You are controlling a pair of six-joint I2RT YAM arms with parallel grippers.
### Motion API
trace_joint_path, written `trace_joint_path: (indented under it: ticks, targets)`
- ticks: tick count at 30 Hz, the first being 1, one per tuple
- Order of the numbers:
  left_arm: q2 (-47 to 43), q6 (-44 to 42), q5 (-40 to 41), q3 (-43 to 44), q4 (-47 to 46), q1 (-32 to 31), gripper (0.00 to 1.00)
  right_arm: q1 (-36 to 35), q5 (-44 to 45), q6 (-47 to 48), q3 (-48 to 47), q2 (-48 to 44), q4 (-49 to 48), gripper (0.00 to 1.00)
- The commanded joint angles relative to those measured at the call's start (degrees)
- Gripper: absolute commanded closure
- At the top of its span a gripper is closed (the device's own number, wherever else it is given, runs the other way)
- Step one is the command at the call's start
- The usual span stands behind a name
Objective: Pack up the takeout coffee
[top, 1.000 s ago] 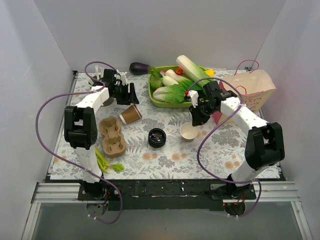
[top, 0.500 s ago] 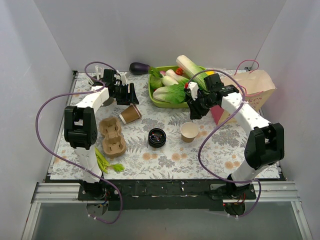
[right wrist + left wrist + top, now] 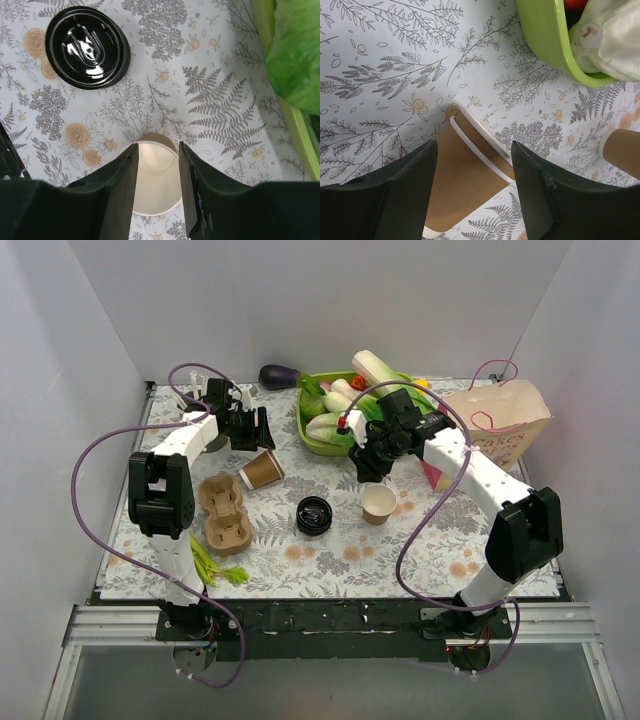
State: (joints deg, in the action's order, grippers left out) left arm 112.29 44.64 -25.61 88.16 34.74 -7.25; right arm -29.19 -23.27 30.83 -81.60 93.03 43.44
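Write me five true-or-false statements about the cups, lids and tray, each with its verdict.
1. The cup by the right arm stands upright, lidless. True.
2. The other cup stands in the tray. False: it lies on its side on the table, beside the tray.
3. The black lids lie on the table, on no cup. True.
4. The tray holds one cup. False: its pockets are empty.
5. The right gripper has its jaws clamped on the upright cup. False: they stand open, clear of it.
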Motion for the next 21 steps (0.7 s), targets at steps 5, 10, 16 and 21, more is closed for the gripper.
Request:
trace_joint_path:
  ticks: [5,10,16,21]
  targets:
    - [-5.58,0.27,-0.5,5.26,0.41,-0.49,0.35,-7.97,-7.67,9.76,-7.43,2.94,2.52,0.54]
    - [-10.15,1.67,5.12,6.68,0.42,-1.72,0.24,-13.69,-10.22,16.35,-5.51,4.7,3.41,0.55]
    - [-17.89,2.91,10.04,2.55,-0.29,-1.63,0.22,-18.88,-8.29,16.55,1.7,2.68,-3.79,0.56]
    - [-22.54,2.29,12.24,-0.7,0.24,-1.28,0.21,-20.56,-7.41,17.16,6.97,1.45,-8.97,0.56]
